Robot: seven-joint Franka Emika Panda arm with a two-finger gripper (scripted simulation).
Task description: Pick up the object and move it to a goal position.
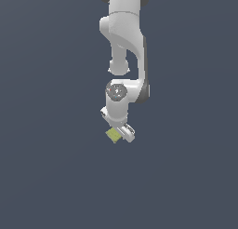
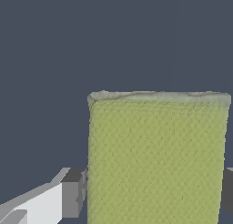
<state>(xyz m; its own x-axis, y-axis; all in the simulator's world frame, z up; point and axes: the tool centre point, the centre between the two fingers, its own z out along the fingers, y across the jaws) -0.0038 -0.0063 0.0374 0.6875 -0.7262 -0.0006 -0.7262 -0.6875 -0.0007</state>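
Here I am, arm hanging straight down from the top of the exterior view, wrist bent over a plain dark grey-blue floor. My gripper sits at the low end of the arm, tilted toward the exterior view's right, and the block peeks out beside it on the exterior view's left, a small yellow-green patch tucked right against the white gripper body. Whether the block rests on the floor or is off it, I cannot tell from this angle. Switch to the wrist view and the block is huge, filling much of the picture: a flat yellow-green face with a fine pebbled texture and a paler, slightly worn-looking far edge. One of my fingers shows as a grey pad on a white link, its tip just at the block's side edge, with barely any gap visible. The other finger is only a grey sliver at the picture's edge, right against the opposite side of the block. So my jaws stand on either side of the block, pressed up to it, clamped on it as far as these views show. Around the block there is only the even dark floor.
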